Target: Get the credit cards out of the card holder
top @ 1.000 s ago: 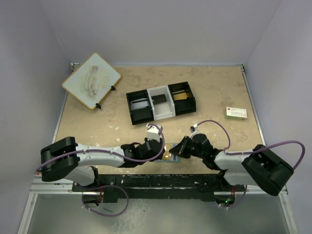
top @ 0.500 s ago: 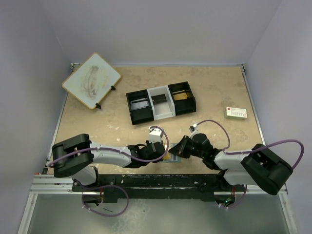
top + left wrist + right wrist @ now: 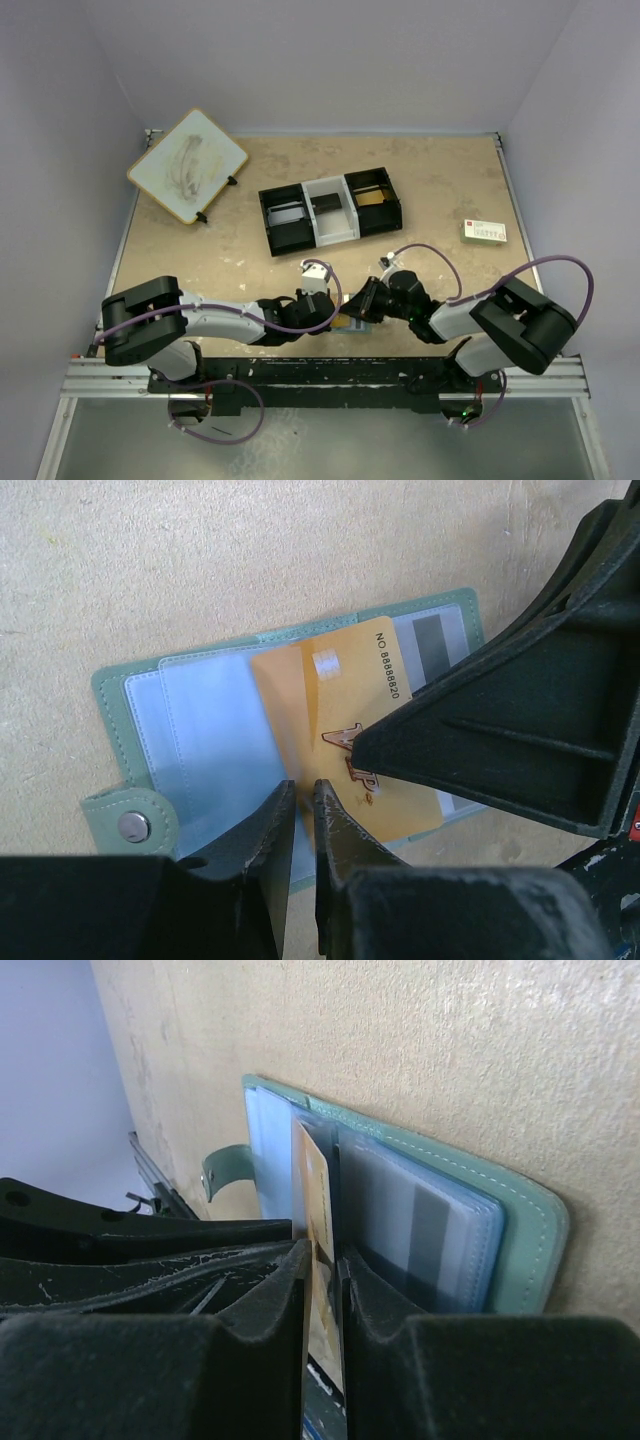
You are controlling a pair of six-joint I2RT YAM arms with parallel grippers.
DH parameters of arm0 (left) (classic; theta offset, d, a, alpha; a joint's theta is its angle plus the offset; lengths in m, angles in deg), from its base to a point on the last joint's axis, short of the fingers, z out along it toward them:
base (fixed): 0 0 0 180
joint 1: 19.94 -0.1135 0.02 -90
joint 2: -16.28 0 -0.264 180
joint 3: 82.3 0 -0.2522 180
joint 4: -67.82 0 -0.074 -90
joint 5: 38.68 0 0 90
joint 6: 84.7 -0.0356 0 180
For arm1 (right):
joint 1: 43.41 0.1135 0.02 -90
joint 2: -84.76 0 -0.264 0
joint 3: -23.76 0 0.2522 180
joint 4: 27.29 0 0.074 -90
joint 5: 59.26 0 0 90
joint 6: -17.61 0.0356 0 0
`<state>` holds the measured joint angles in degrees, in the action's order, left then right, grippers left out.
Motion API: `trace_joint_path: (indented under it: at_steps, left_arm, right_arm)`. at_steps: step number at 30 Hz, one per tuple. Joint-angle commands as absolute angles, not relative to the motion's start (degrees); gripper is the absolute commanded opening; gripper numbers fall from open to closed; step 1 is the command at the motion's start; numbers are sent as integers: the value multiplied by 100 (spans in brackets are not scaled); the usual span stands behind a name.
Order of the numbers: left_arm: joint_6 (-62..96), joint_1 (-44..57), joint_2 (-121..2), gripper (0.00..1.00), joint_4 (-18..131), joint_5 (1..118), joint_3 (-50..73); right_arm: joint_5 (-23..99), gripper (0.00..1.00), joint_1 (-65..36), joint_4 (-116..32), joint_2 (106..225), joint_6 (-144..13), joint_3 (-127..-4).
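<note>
Grey-green card holder [image 3: 110, 680] lies open, lower centre of overhead view. At its left edge left pincer [image 3: 303, 795] has narrowed, grip unclear; orange card [image 3: 340, 695] sits partly out between right pincer [image 3: 322, 1255] and its close jaws, arm shifted leftward. Extraction started.

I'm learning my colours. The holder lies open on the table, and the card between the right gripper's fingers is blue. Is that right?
Not quite. The card is orange-gold, not blue, as the right wrist view shows. The rest holds: the holder lies open on the table, and the card is between the fingers of the right gripper.
</note>
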<state>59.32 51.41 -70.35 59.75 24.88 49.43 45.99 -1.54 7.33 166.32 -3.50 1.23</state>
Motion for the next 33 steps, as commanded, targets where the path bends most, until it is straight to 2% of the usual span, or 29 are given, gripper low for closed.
trace_joint_path:
  at_steps: [1, 11, 26, 33]
  left_arm:
    - [5935, 5151, -6940, 10, 5668, 2456, 5054]
    - [5953, 5147, -6862, 10, 5562, 2347, 5080]
    - [5929, 5149, -6633, 12, 5613, 2370, 5116]
    - [5900, 5152, -6532, 14, 5599, 2390, 5078]
  right_arm:
    - [4733, 15, -166, 1001, 16773, -422, -28]
    - [4338, 0, -174, 246, 16235, -534, 42]
    - [3586, 0, -175, -1472, 14640, -1223, -196]
    - [3302, 0, -175, -1996, 14319, -1395, -337]
